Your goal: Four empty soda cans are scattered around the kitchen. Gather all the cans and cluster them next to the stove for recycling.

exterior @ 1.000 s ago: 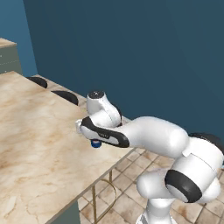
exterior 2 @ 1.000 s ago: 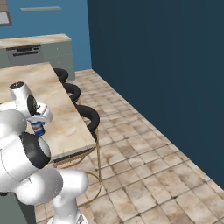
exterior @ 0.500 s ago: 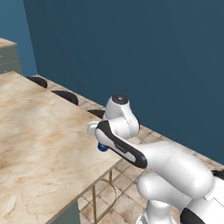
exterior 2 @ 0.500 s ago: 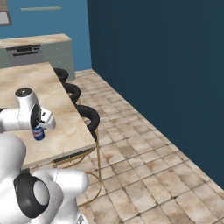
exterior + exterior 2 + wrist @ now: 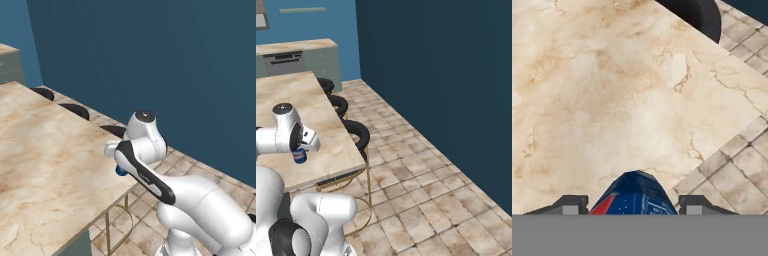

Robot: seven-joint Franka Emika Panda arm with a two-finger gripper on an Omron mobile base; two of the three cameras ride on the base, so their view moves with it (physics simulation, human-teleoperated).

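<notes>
the end effector [image 5: 633, 204] is clamped on a blue soda can [image 5: 633, 196] with white and red marks, one dark tip on each side of it in the hand view. in the right base view the can [image 5: 300, 156] hangs just below the wrist, lifted clear of the desk [image 5: 316, 125] and over its near corner; in the left base view only a sliver of blue [image 5: 121, 171] peeks out under the arm.

risks, as i judge them: the can is a smooth, light cylinder, so a fast swing or a bump against the desk edge could twist it in the grip or knock it loose, and from here it would drop either on the marble or past the corner onto the tiled floor [image 5: 421, 190], where it would roll. the stove is nowhere near the end effector in these views, so a long carry is likely, which gives more time for a slip. squeezing harder could dent an empty can.

below the end effector lies beige veined marble, bare and flat. beyond the desk edge, off to the side of the end effector, stand black round stools [image 5: 356, 133] on thin brass legs, then tan floor tiles and a dark blue wall [image 5: 446, 75]. far ahead, grey cabinets [image 5: 301, 60] sit under a lighter blue wall.
</notes>
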